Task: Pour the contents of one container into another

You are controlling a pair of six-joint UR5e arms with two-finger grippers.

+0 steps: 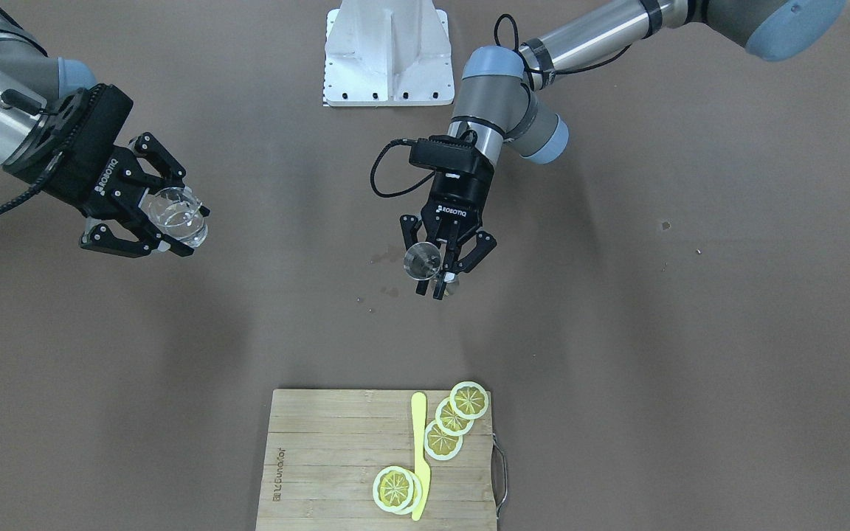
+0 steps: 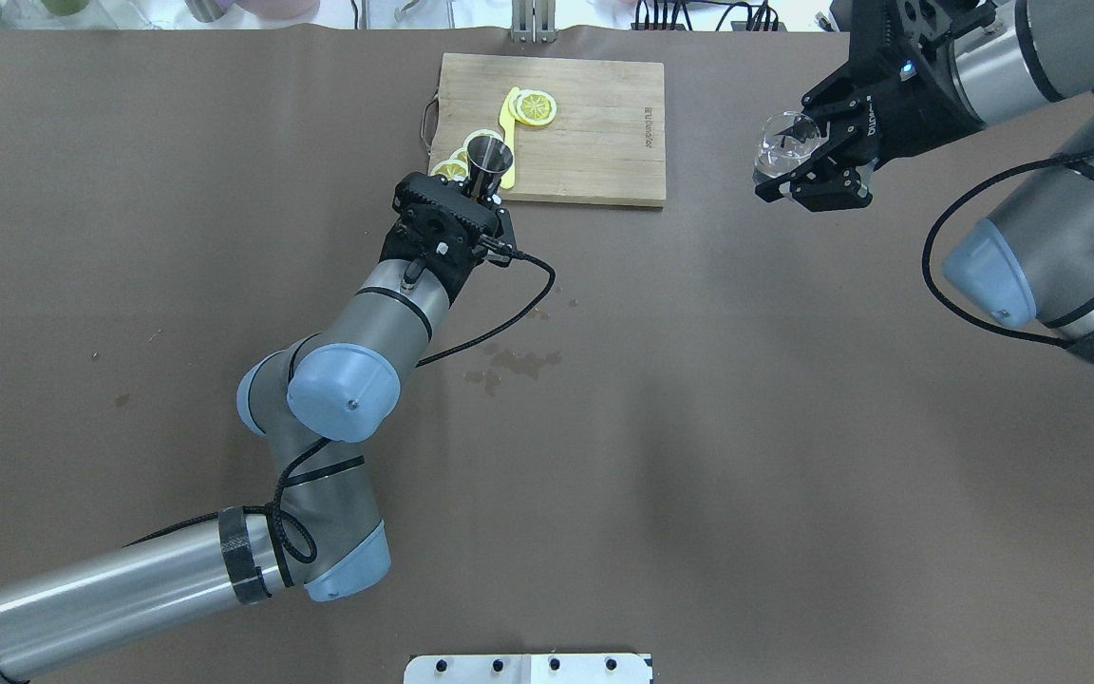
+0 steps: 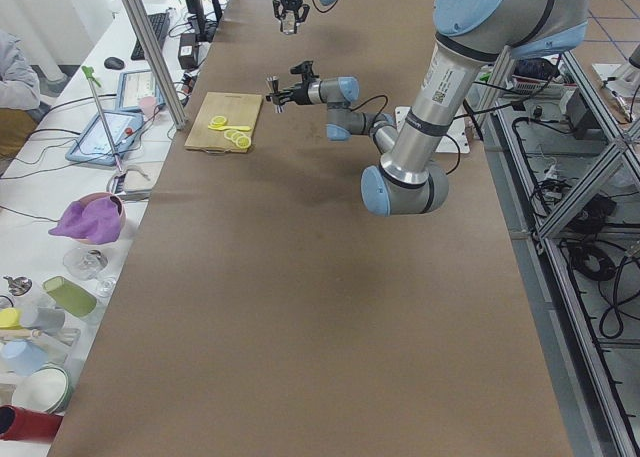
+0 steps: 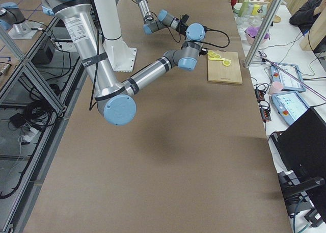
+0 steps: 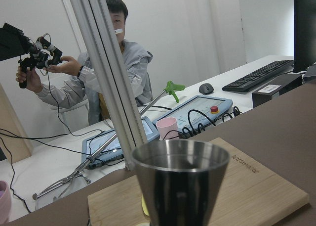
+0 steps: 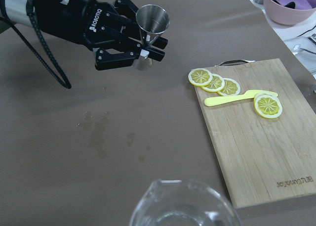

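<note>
A steel jigger (image 1: 422, 262) is held upright above the brown table, with my left gripper (image 1: 436, 284) shut on its narrow lower part. In the overhead view the jigger (image 2: 488, 157) hangs by the near left corner of the cutting board. It fills the left wrist view as a cone (image 5: 180, 181), and the right wrist view shows the jigger (image 6: 152, 21) in the left gripper (image 6: 144, 52). My right gripper (image 1: 190, 230) is shut on a clear glass beaker (image 1: 174, 214), held high and well apart from the jigger. The beaker's rim (image 6: 185, 206) shows at the bottom of the right wrist view.
A bamboo cutting board (image 2: 604, 142) at the table's far edge carries lemon slices (image 2: 536, 106) and a yellow plastic knife (image 2: 507, 123). Small wet spots (image 2: 509, 361) mark the table's middle. A person (image 5: 98, 82) with hand-held grippers sits beyond the table.
</note>
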